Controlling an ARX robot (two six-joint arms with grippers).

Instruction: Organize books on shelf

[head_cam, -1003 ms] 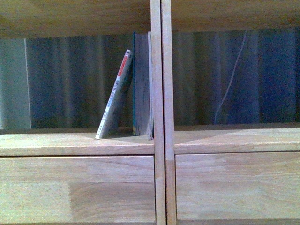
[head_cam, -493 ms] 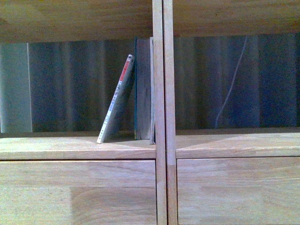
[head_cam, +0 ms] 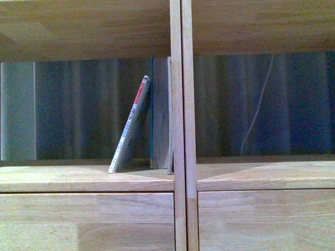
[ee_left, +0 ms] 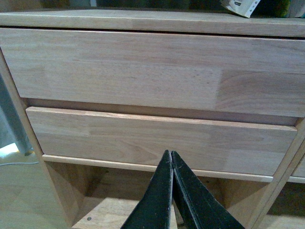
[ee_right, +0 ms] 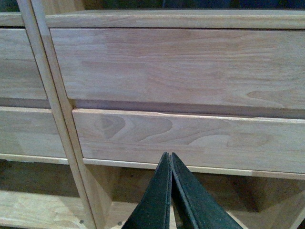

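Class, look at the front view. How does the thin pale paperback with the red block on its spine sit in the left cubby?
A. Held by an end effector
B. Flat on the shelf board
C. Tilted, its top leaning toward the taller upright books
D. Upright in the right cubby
C: the thin pale paperback stands on its lower edge and tilts, its top leaning toward the taller teal-edged books beside the light-wood central upright.

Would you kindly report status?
Left gripper, right gripper shut, empty. Thin paperback leaning on upright books. Nothing blocking.
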